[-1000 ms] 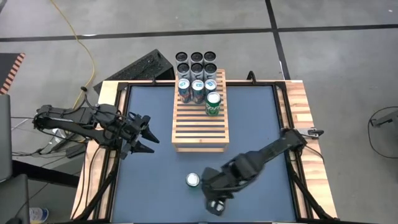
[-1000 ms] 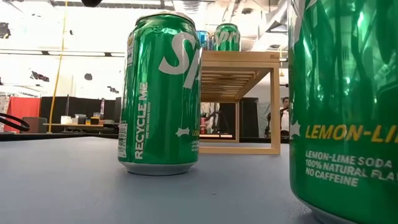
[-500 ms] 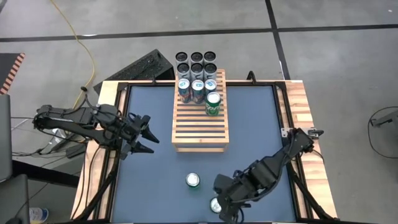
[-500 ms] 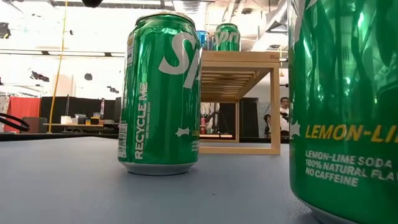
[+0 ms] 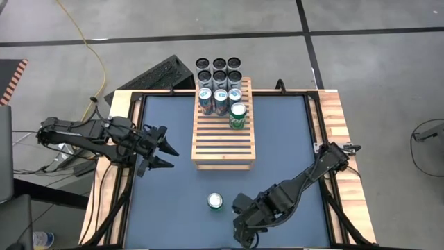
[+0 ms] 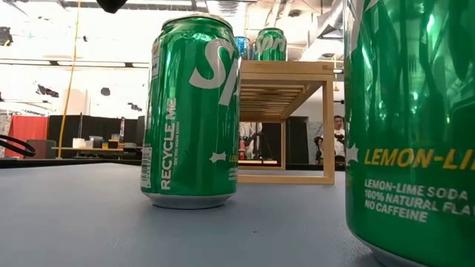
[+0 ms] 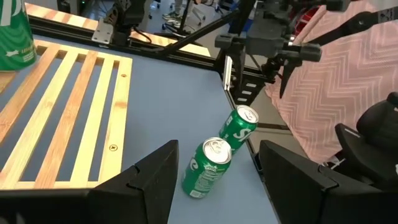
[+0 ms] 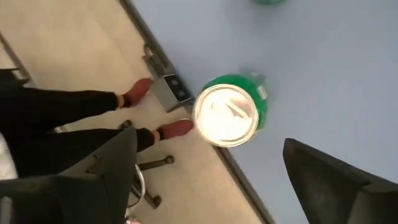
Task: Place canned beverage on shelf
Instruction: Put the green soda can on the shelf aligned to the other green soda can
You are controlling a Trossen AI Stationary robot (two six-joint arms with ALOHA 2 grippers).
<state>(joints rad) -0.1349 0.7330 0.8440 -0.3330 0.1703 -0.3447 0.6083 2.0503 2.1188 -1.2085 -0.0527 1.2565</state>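
1. Hovering over the table's left edge, the left gripper [image 5: 165, 154] has its fingers parted with nothing between them; its tips point toward the shelf.
2. The blue table [image 5: 166, 201] has a wooden border, and bare blue surface separates the left gripper from the shelf.
3. A block of six dark-topped cans [image 5: 219, 70] stands on the shelf's far end, with a dark slanted object [image 5: 163, 74] to their left.
4. The shelf [image 5: 223, 139] lies lengthwise in the middle of the table, its slats running across it. Three blue cans [image 5: 220, 99] stand in a row in front of the dark-topped ones, and one green can [image 5: 238, 114] stands just in front of the right-hand blue one. The near two-fifths of the slats carry nothing.
5. Near the shelf's front end, a loose green can [image 5: 215, 201] stands upright on the blue surface, apart from the shelf.
6. Right of that can, the right gripper [image 5: 244, 232] hangs at the table's near edge with its fingers spread wide, gripping nothing. Its wrist view looks down on a second green can [image 8: 229, 115], upright at the table's edge between the spread fingers [image 8: 99, 177] but not touched by them.
7. Below the table edge in that view, a person's legs [image 8: 74, 121] and reddish shoes show on the floor.
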